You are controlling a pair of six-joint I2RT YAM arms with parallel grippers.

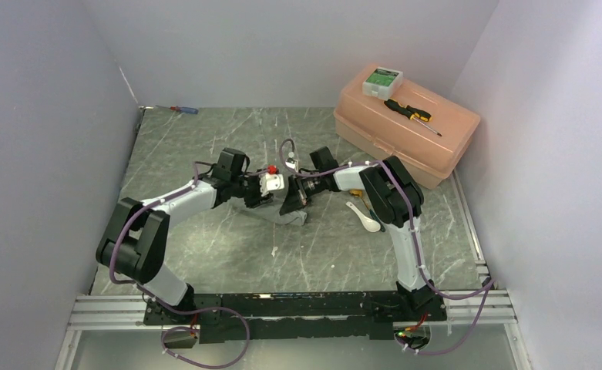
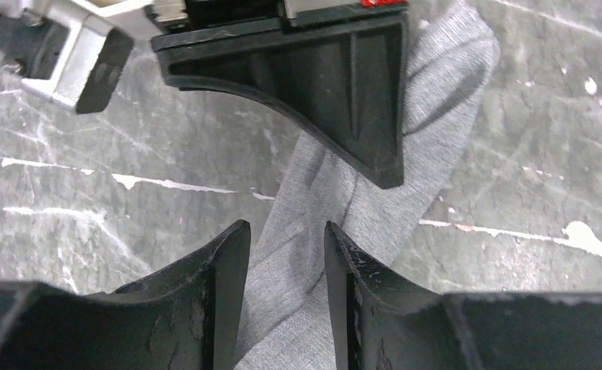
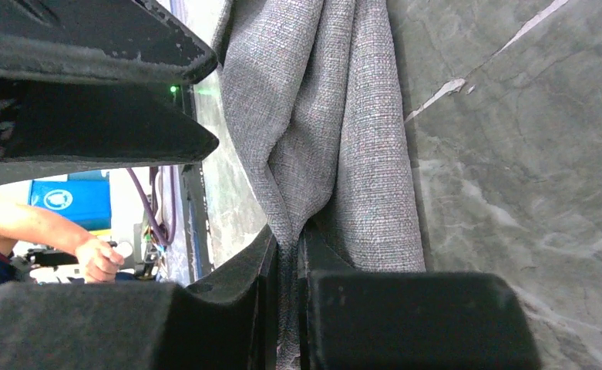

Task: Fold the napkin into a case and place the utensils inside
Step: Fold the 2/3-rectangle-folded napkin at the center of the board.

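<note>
Both arms reach in toward the middle of the table [image 1: 205, 254] and meet nose to nose over the napkin [image 2: 436, 116], with only the right one holding it. That reads as getting ready for a stretch-and-fold hold, so the grey cloth can be drawn into a strip before being shaped into a case.

The right gripper [image 3: 288, 231] has its jaws nearly together, pinching a thin gathered fold. The left gripper [image 2: 286, 231] stands about halfway closed, and the bunched cloth shows through the gap between its fingers, but it is not gripping the cloth yet. The napkin lies mostly on the table, twisted and rumpled, with no flat fold in it yet.

The utensils lie out of the way beside the right arm. The white spoon [image 1: 365, 216] is in plain sight and the gold-bronze spoon [image 1: 361, 202] is mostly hidden under the forearm. They seem set near so they are easy to fetch once the case exists.

Counting up: one napkin, two spoons, two grippers. There are also two screwdrivers — a red-and-blue one [image 1: 183, 110] at the far left edge and a black-and-yellow one [image 1: 411, 113] on the lid of the single pink box [image 1: 428, 146].
</note>
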